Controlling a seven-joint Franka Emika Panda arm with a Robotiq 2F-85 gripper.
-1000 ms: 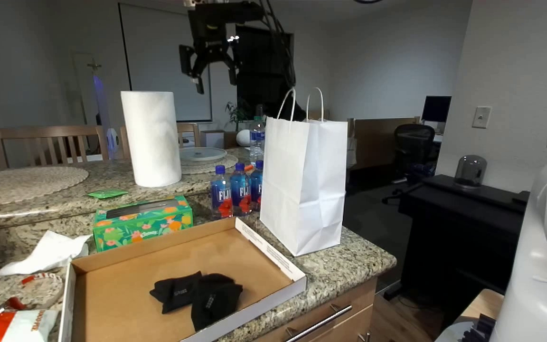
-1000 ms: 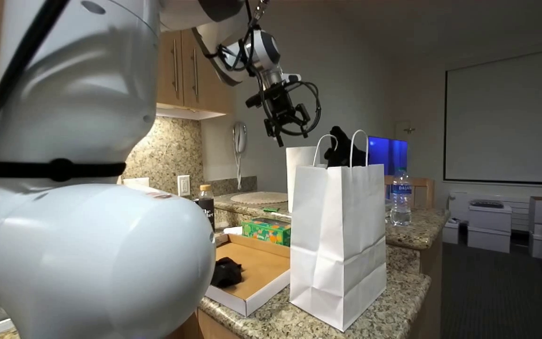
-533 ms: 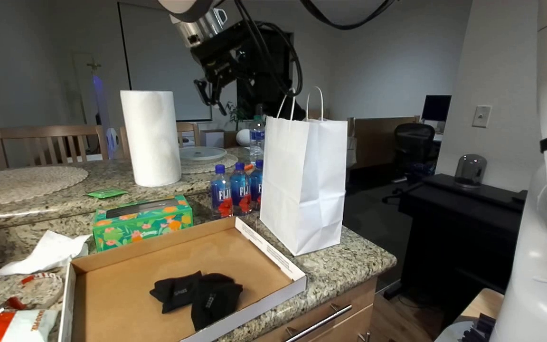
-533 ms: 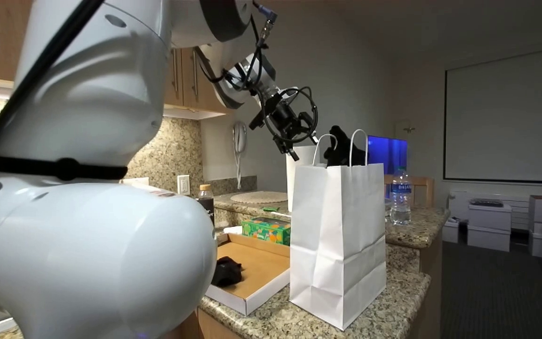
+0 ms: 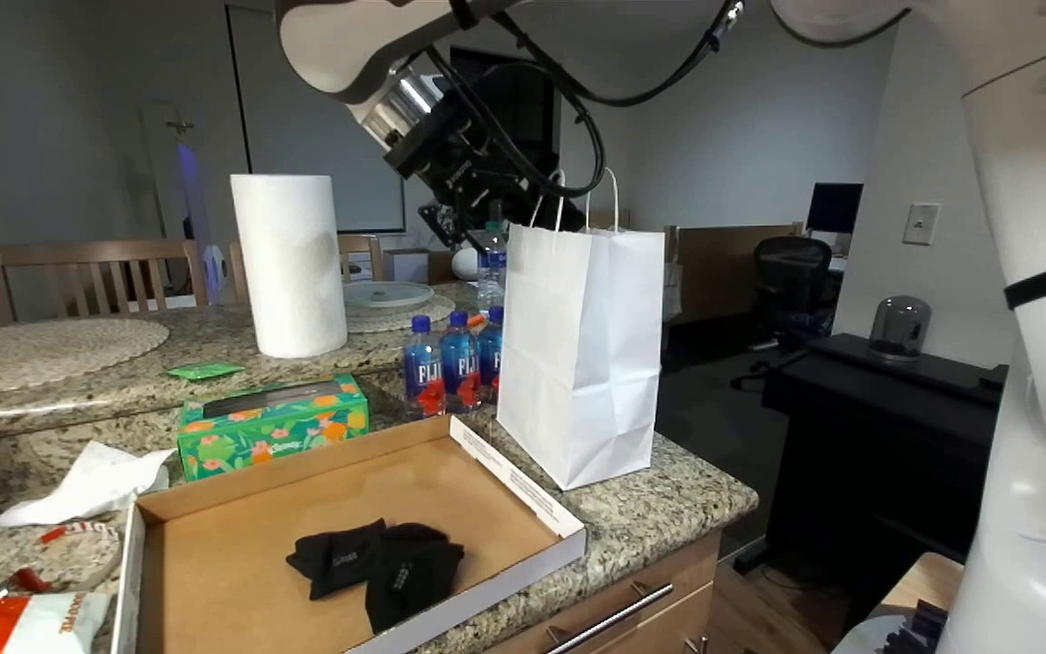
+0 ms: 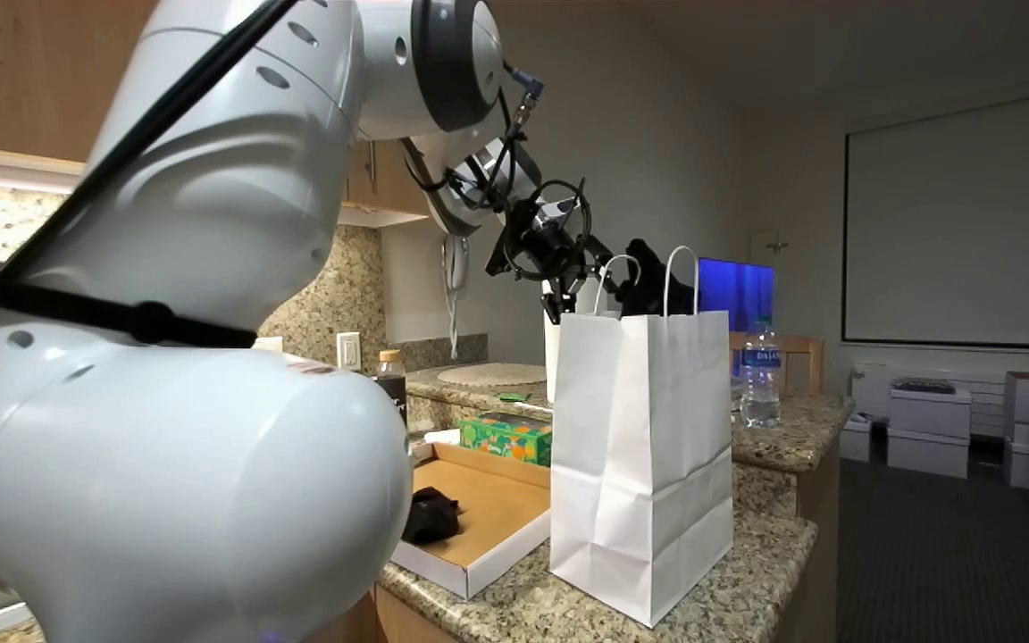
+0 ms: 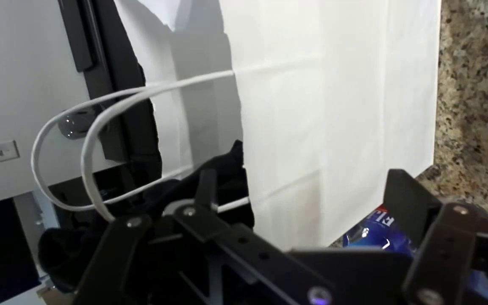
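Observation:
My gripper point(image 7: 303, 185) is open, its fingers wide apart with nothing between them. It hangs tilted beside the upper part of a white paper bag point(image 5: 577, 354), which stands upright on the counter. In the wrist view one finger point(image 7: 207, 186) overlaps black cloth point(image 7: 227, 165) sticking out of the bag's mouth; the opposite finger point(image 7: 407, 203) overlaps a blue bottle point(image 7: 375, 231). Whether either finger touches the bag, I cannot tell. Two twisted handles point(image 6: 681, 268) rise from the bag. Black folded socks point(image 5: 405, 572) lie in a shallow cardboard tray point(image 5: 232, 545) beside it.
Three blue-capped water bottles point(image 5: 459, 363) stand close behind the bag. A paper towel roll point(image 5: 291, 272) and a clear bottle point(image 6: 760, 379) are on the raised ledge. A green tissue box point(image 5: 278, 431) sits behind the tray. The counter's edge point(image 5: 714, 509) runs near the bag.
The gripper has come down and over toward the top of the bag, tilting as it moved, and stays open. Bag, tray and socks have kept their places.

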